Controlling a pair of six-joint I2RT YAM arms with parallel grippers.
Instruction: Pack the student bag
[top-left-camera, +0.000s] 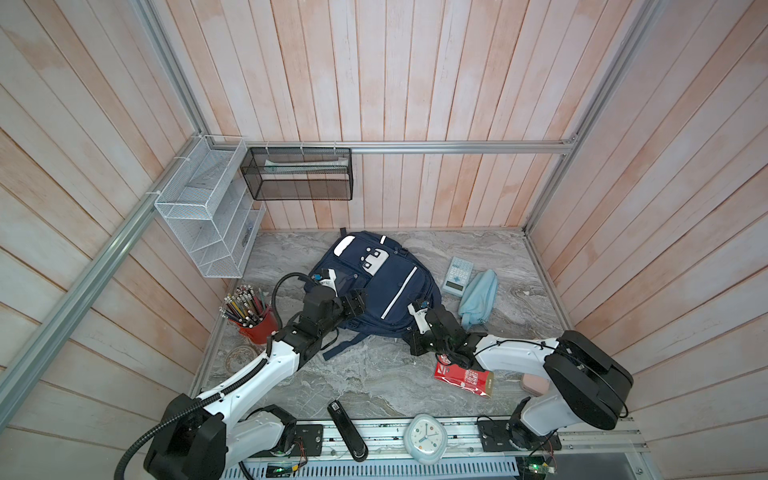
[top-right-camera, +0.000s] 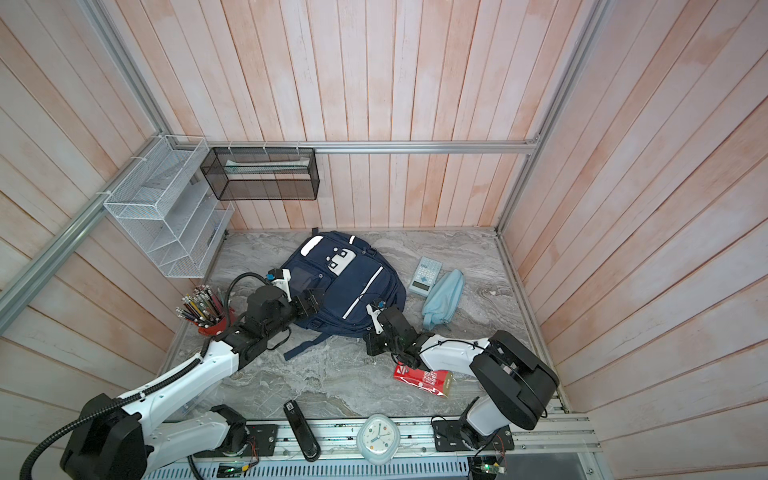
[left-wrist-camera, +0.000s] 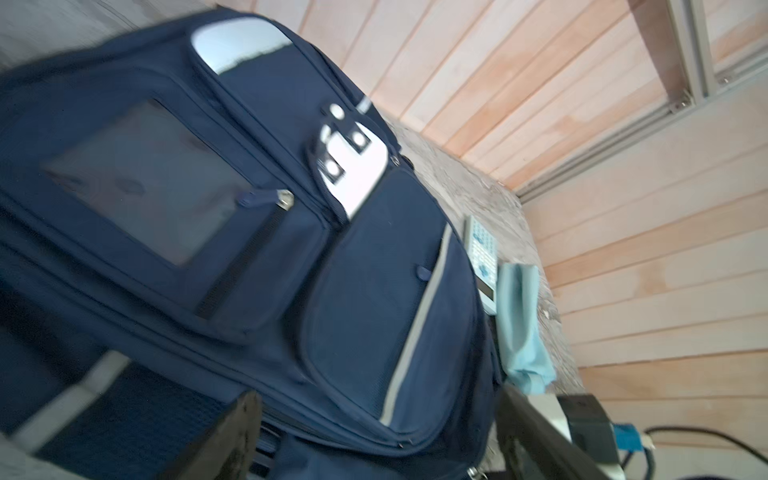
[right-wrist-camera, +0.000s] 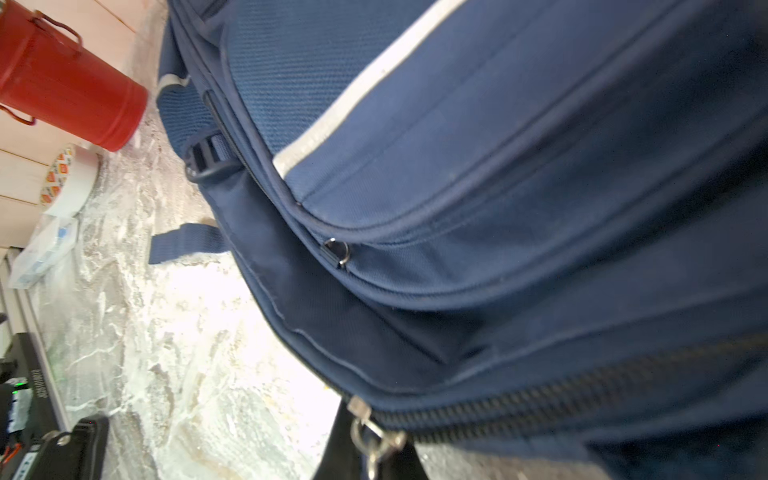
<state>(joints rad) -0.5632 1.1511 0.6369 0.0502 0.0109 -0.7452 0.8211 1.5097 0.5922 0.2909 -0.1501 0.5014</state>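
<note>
Metal shows at the tip of the right gripper (right-wrist-camera: 374, 461), which is pinched fully closed on the zipper pull (right-wrist-camera: 376, 440) of the student bag (top-left-camera: 386, 282), low on the bag's near edge and close to the table (top-left-camera: 374, 382). The left gripper (top-left-camera: 356, 305) is spread wide at the bag's left side and holds nothing that I can see. In its wrist view its dark fingers (left-wrist-camera: 237, 436) stand well apart with navy fabric beyond them. The bag lies flat, front side up, toward the back middle of the marbled table. Its white flap pocket (top-left-camera: 376, 262) points at the back wall, and a loose strap (top-left-camera: 345, 345) trails out toward the front. Just beside the bag on the right lie a calculator (top-left-camera: 457, 276) and a light-blue pouch (top-left-camera: 480, 297), close against each other. A red plastic packet lies partly under the right arm. A red cup (top-left-camera: 259, 328) full of pencils stands by the left wall, outside the left arm. At the front edge a black stapler (top-left-camera: 347, 430) and a pale clock (top-left-camera: 426, 436) rest on the rail.
</note>
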